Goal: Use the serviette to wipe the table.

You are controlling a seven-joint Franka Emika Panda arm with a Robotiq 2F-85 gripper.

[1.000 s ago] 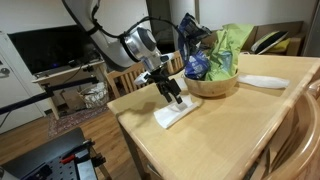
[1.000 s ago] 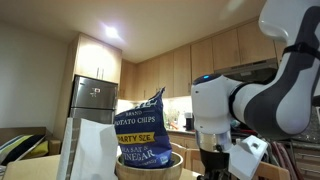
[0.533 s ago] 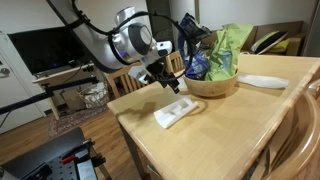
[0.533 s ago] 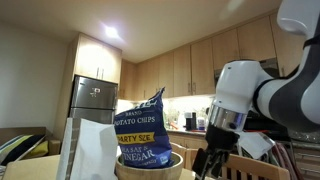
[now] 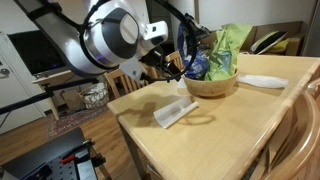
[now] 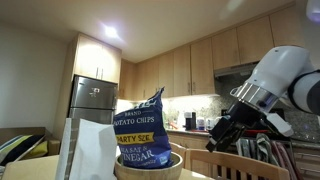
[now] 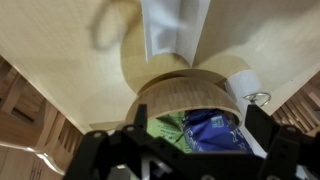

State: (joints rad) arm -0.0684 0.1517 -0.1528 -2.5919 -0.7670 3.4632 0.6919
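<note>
The white folded serviette [image 5: 175, 112] lies on the light-wood table [image 5: 240, 135] near its front corner. In the wrist view the serviette [image 7: 168, 30] is at the top, on the table [image 7: 60, 50]. My gripper [image 5: 170, 68] hangs in the air above and behind the serviette, close to the bowl, apart from both. In the wrist view the gripper [image 7: 190, 152] is open and empty, its dark fingers [image 7: 92, 150] wide apart at the bottom. It also shows high in an exterior view [image 6: 226, 135].
A wooden bowl [image 5: 212, 84] with a blue chip bag [image 5: 197, 52] and a green bag [image 5: 232, 48] stands behind the serviette; in the wrist view the bowl [image 7: 185, 95] lies between the fingers. A white flat oval piece [image 5: 262, 81] lies right of it. Wooden chairs [image 5: 125, 80] surround the table.
My gripper was down on the serviette one second ago. It has let go and risen almost straight up. The serviette now lies on the table.
</note>
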